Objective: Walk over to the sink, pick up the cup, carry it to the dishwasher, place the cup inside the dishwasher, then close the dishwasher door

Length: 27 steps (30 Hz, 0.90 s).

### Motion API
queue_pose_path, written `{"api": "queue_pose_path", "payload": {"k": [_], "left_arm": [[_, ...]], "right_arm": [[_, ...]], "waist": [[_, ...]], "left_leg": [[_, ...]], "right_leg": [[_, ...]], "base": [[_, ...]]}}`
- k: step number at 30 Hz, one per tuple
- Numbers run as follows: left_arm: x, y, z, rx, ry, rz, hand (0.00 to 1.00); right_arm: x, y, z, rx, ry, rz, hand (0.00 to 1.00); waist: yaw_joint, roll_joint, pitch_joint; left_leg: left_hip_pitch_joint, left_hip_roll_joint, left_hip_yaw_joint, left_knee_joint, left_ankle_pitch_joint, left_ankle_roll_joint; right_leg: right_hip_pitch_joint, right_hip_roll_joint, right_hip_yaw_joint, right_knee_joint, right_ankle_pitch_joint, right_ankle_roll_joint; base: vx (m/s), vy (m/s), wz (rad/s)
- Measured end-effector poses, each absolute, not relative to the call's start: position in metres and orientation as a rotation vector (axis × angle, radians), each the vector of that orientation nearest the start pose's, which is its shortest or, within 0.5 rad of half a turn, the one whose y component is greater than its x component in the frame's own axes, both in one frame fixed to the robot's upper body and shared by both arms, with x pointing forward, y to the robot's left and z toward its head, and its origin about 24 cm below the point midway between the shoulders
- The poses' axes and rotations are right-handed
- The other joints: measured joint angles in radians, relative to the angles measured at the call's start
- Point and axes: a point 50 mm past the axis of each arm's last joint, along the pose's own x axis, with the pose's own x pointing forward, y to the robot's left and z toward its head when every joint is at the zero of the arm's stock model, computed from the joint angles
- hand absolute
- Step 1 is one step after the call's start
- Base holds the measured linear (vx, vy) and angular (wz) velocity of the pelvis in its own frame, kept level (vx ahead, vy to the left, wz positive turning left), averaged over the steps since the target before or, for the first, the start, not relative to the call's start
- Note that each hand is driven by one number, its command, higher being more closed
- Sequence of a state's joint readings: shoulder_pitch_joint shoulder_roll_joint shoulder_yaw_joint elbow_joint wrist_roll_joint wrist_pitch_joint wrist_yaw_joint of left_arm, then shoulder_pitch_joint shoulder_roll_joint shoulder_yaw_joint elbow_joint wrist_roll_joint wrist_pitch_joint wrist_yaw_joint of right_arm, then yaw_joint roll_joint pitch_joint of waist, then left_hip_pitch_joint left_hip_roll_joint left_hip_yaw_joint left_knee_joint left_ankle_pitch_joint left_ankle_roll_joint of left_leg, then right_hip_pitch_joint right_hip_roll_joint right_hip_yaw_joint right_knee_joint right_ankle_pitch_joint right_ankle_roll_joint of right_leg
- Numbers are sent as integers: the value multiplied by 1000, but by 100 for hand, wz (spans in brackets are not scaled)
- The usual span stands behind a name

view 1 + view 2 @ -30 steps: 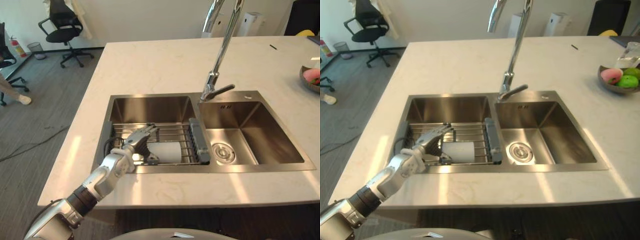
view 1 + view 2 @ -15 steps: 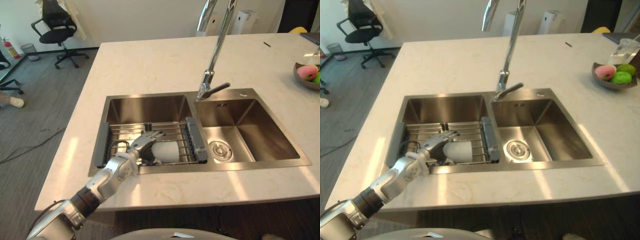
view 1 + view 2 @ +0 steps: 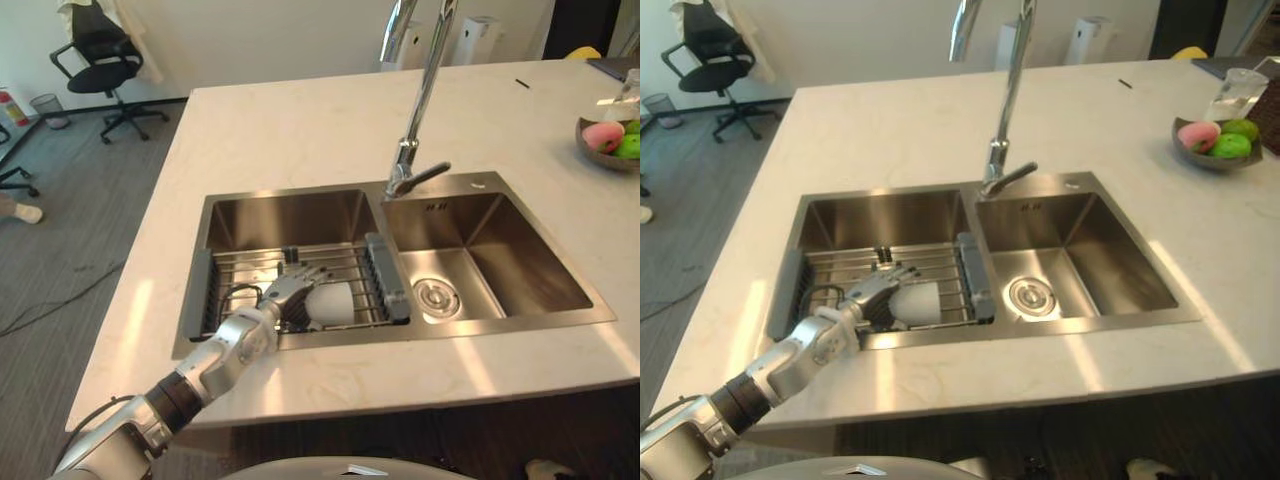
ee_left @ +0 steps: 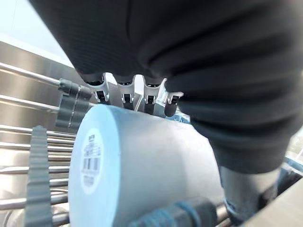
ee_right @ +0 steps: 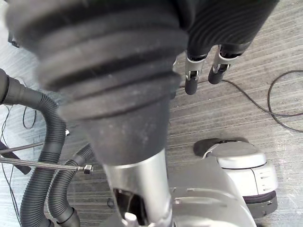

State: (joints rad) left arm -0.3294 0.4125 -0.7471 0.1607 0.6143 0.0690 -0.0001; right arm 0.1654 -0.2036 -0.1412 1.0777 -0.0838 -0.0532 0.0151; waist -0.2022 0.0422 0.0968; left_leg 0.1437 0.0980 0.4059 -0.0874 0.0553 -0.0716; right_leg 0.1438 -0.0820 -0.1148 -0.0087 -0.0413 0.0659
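Note:
A white cup (image 3: 337, 301) lies on its side on a wire rack (image 3: 250, 266) in the left basin of a steel double sink (image 3: 480, 325). My left hand (image 3: 284, 296) reaches into that basin from the near left. Its fingers spread fairly straight over the top of the cup (image 4: 142, 170), and the thumb (image 4: 182, 213) lies under the cup's near side. The cup's labelled base faces my left wrist. My right hand (image 5: 201, 71) hangs over the grey floor with relaxed fingers and holds nothing.
A tall chrome faucet (image 3: 415, 120) rises behind the divider between the basins. The right basin has a round drain (image 3: 435, 295). A fruit bowl (image 3: 1212, 145) and a glass (image 3: 1235, 92) stand on the counter at the far right. An office chair (image 3: 95, 45) stands far left.
The camera has drifted, so the sink sits a little further left and higher. My left hand has slid further over the cup, covering more of it.

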Motion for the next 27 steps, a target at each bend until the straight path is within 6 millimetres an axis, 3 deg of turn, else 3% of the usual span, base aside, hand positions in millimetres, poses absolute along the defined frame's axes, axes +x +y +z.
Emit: {"api": "queue_pose_path", "payload": {"k": [15,27], "left_arm": [[276,92,24,1197,-92,-582,0],[277,95,27,1240,-140,-561,0]], "right_arm": [[53,-249,-158,-153,1175,-221,0],[54,-250,-156,-159,1155,-223,0]], "waist": [[-11,8,3],[-10,17,25]], "left_leg": [[15,1,25,0,-5,-3],[14,1,27,0,-9,-4]], "right_leg": [[-2,0,23,1,3,2],[-3,1,25,1,2,2]], "base": [[-7,-1,-5],[0,0,0]]}}
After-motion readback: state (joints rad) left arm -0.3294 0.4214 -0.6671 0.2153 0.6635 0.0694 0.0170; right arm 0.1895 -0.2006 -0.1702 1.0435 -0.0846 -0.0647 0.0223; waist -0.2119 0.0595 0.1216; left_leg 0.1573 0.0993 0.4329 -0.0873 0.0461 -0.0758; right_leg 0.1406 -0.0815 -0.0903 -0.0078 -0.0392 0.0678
